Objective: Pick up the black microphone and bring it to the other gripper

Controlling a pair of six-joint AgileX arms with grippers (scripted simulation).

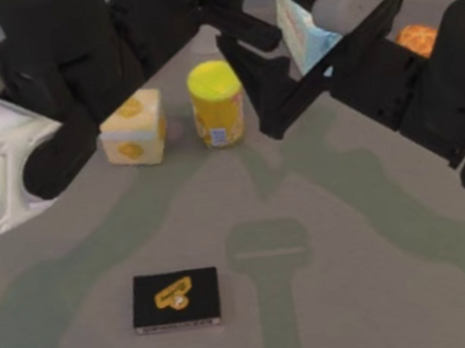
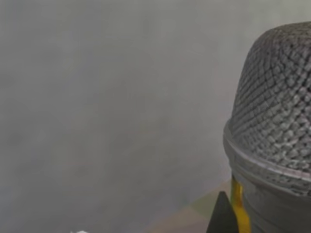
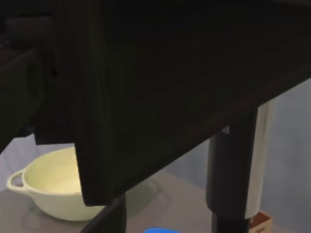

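Left wrist view has the black microphone [image 2: 274, 141] only on the right, mesh head huge beside my left gripper's fingertip [image 2: 222, 216]. Can't tell whether that pincer's clamped on it. My right gripper [image 1: 261, 95] hangs just beside the yellow can [image 1: 216, 103], grip unclear too.

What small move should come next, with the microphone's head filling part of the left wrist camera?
Probably ease the right end effector a touch closer to the left end effector before any grasp. The black microphone looms large but only partly in the left wrist view, so it seems near yet not centred. Both arms meet above the yellow can.
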